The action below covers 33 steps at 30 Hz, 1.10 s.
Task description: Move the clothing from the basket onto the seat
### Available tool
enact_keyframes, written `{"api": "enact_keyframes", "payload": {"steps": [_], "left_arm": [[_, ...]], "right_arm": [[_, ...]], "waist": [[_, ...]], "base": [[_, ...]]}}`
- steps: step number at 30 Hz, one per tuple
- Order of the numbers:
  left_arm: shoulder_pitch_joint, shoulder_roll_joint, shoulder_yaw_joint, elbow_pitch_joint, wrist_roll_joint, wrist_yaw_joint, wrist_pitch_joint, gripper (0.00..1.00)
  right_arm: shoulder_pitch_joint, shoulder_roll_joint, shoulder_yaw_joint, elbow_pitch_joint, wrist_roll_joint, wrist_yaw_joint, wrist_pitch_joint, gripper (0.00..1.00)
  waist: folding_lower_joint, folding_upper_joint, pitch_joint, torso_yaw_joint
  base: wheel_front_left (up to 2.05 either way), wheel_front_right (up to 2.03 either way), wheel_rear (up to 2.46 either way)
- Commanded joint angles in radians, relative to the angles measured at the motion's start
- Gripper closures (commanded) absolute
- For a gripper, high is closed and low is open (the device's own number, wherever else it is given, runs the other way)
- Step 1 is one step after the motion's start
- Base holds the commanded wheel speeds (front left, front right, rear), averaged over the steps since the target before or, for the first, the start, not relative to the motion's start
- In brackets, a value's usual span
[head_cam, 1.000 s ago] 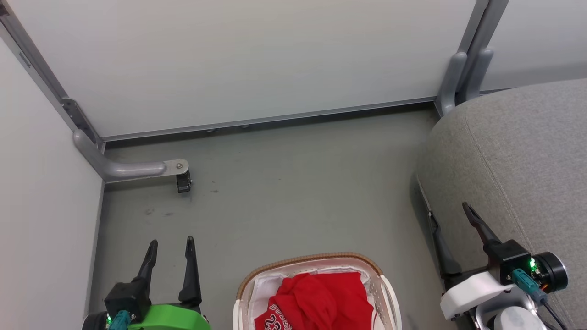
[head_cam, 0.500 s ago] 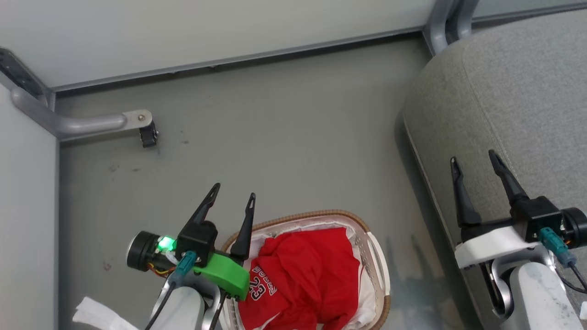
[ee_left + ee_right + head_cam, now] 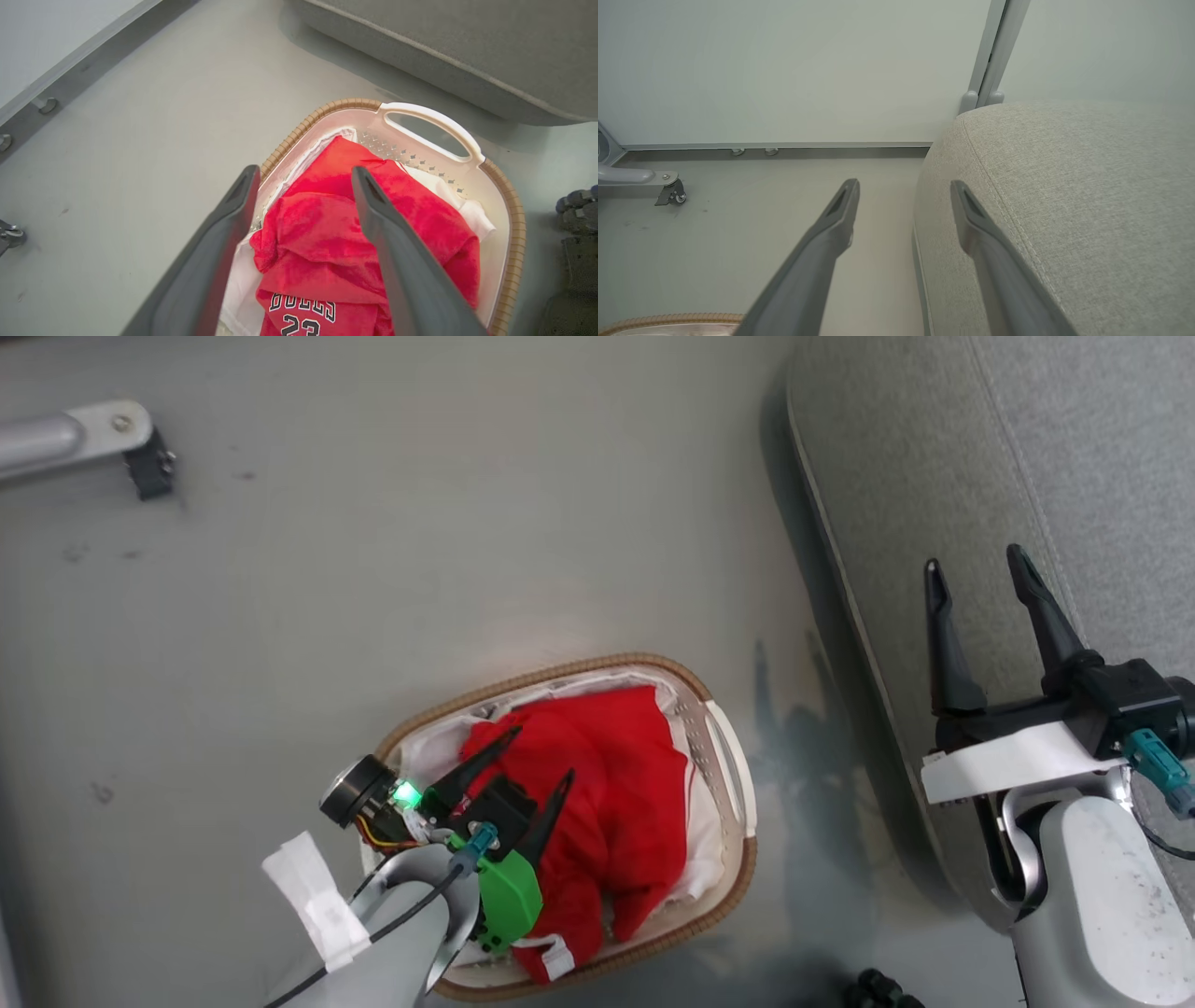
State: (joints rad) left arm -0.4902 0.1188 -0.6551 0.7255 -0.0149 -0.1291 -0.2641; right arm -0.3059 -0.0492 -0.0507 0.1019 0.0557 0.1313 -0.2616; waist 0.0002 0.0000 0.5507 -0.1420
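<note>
Red clothing (image 3: 616,775) fills the basket (image 3: 731,761) beneath the parted left jaws; right jaws parted too.

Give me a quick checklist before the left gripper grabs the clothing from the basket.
1. Left gripper open: ok.
2. Its fingers over the clothing, inside the basket rim: ok.
3. Fingers touching the clothing: cannot tell.
4. Right gripper open, away from the basket, over the seat edge: ok.
5. Seat right beside the basket for the drop: ok.
</note>
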Motion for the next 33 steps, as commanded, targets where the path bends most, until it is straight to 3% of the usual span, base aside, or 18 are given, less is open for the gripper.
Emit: {"api": "enact_keyframes", "payload": {"steps": [1, 5, 14, 25, 33], "left_arm": [[-0.037, 0.02, -0.029, 0.03, -0.018, -0.002, -0.001, 0.0], [-0.085, 0.035, -0.098, 0.122, -0.03, -0.001, -0.001, 0.0], [-0.163, 0.032, -0.151, 0.315, -0.03, 0.009, -0.001, 0.0], [-0.274, 0.025, -0.145, 0.475, -0.035, 0.077, 0.003, 0.0], [-0.313, 0.033, -0.147, 0.532, -0.049, 0.085, 0.052, 0.0]], "right_arm": [[-0.024, -0.002, 0.01, -0.005, 0.011, -0.001, -0.005, 0.0], [-0.043, -0.002, 0.041, -0.009, 0.035, -0.001, -0.005, 0.0], [-0.066, -0.002, 0.095, -0.034, 0.073, -0.001, -0.005, 0.0], [-0.057, -0.002, 0.15, -0.061, 0.108, -0.001, -0.005, 0.0], [-0.073, -0.002, 0.168, -0.064, 0.132, -0.001, -0.005, 0.0]], "waist": [[-0.0002, 0.0, 0.124, -0.084], [-0.0002, 0.0, 0.166, -0.119], [-0.0002, 0.0, 0.222, -0.185], [-0.0002, 0.0, 0.29, -0.225], [-0.0002, 0.0, 0.33, -0.241]], "base": [[0.0, 0.0, 0.0], [0.0, 0.0, 0.0], [0.0, 0.0, 0.0], [0.0, 0.0, 0.0], [0.0, 0.0, 0.0]]}}
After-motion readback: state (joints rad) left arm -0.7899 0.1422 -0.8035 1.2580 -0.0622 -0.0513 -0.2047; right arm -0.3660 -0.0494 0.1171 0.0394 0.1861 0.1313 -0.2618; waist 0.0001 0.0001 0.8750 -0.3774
